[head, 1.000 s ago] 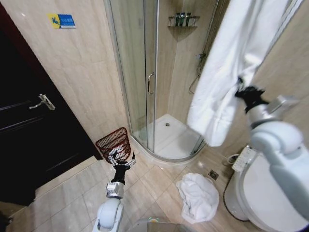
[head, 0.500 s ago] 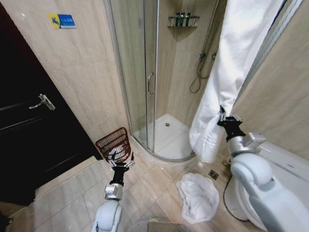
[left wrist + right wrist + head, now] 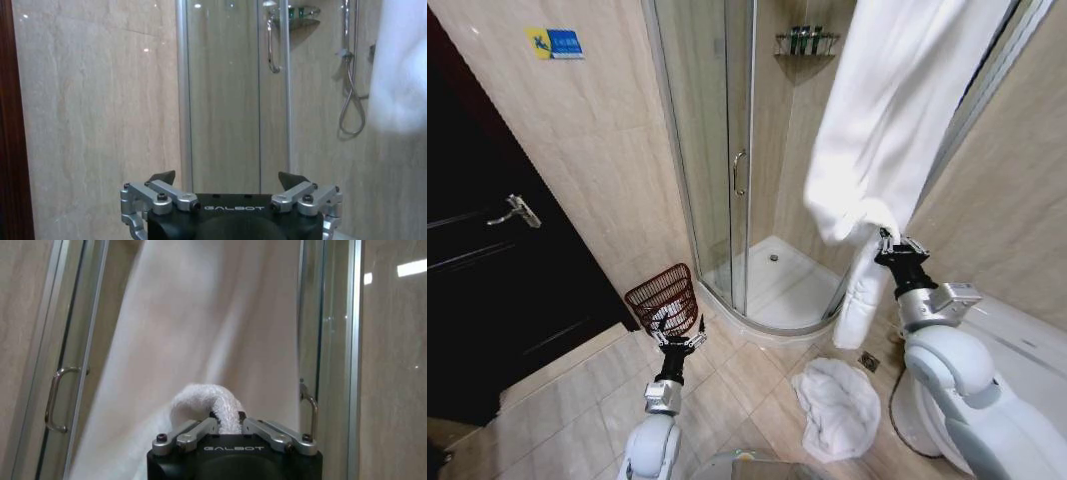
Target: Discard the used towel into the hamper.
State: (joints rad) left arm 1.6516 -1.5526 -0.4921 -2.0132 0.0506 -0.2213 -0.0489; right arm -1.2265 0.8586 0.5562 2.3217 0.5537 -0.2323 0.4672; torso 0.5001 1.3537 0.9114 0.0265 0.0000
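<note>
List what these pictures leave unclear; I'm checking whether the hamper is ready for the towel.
- Hamper contents: a pale patch shows through the mesh in the head view; the left gripper overlaps its lower part.
- Hanging towel's top: cut off by the head view's upper edge.
- Right gripper fingertips: buried in the towel fold, right wrist view.

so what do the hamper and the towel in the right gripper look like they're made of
The hamper looks like thin metal wire mesh with a dark red-brown coating: an open grid you can see through. The towel, pinched in the right gripper, looks like white terry cotton, with a fuzzy looped pile and soft folds.
</note>
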